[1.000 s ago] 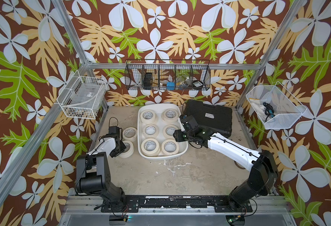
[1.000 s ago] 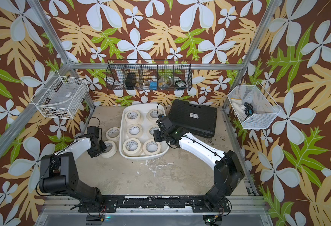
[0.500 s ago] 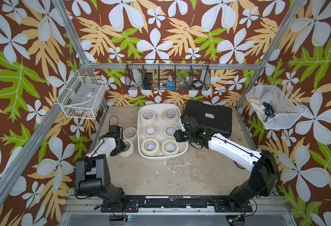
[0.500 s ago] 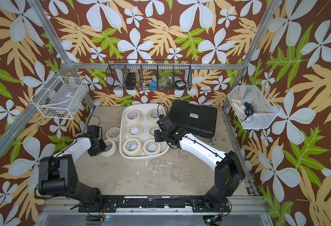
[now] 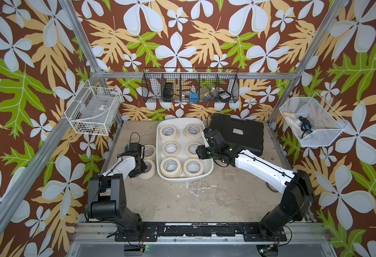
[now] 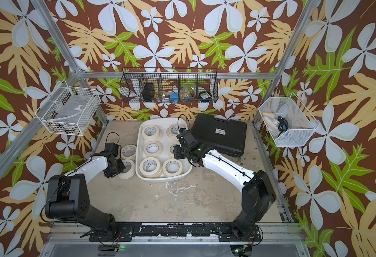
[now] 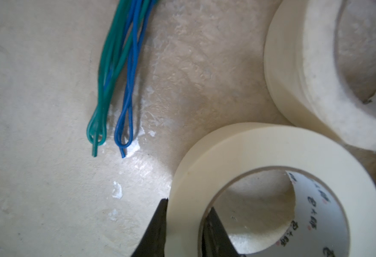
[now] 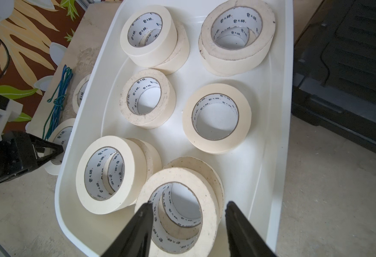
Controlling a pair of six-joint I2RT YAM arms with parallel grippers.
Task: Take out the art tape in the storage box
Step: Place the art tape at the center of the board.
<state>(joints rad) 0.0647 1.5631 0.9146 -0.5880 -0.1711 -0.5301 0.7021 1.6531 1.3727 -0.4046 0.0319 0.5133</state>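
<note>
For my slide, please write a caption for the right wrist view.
Open right claw over the nearest tape stack in the white tub.

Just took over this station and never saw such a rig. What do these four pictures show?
Two robot arms stand at a table's near edge, each ending in a two-fingered gripper. Two pictures look down from overhead at the whole scene; the other two come from cameras on the arms' wrists. The white storage box holds art tape in six spots, some stacked two high. Beside it lie two more rolls, green and blue wires and a black case. The left gripper is shut on the nearer roll's wall. The right gripper is open above a stacked roll in the box, holding nothing.
</note>
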